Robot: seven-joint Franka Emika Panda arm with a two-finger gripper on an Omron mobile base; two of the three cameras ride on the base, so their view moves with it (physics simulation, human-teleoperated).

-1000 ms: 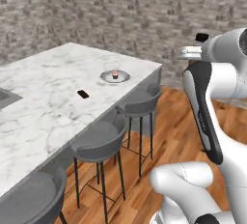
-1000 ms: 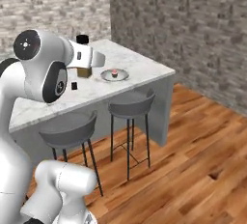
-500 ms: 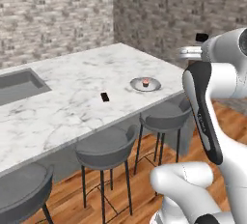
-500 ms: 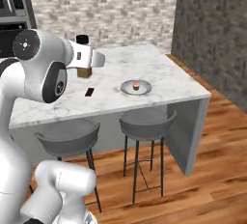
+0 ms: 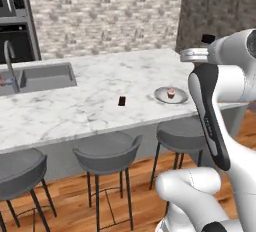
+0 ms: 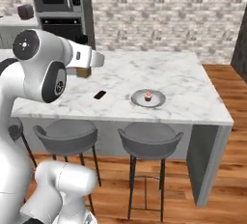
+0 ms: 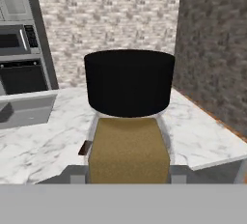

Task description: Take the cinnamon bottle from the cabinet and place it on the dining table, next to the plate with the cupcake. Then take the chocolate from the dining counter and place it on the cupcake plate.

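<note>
Home kitchen, marble island [image 5: 75, 111], bar stools [image 6: 149, 140], sink [image 5: 45, 76], wall oven [image 6: 58, 22]

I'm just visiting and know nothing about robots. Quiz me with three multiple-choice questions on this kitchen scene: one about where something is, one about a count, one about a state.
1. Where does the chocolate lie?
A. on the plate
B. on the marble top, apart from the plate
C. on a stool

2. How many cupcakes sit on the plate?
A. one
B. two
C. three

3. What is the end effector doing?
A. standing open
B. pressing the cupcake
C. holding the cinnamon bottle

Answers: 1 B, the dark bar rests on bare marble beside the plate. 2 A, a single pink cupcake shows. 3 C, the hand view shows the black-capped bottle right in its grip.
</note>
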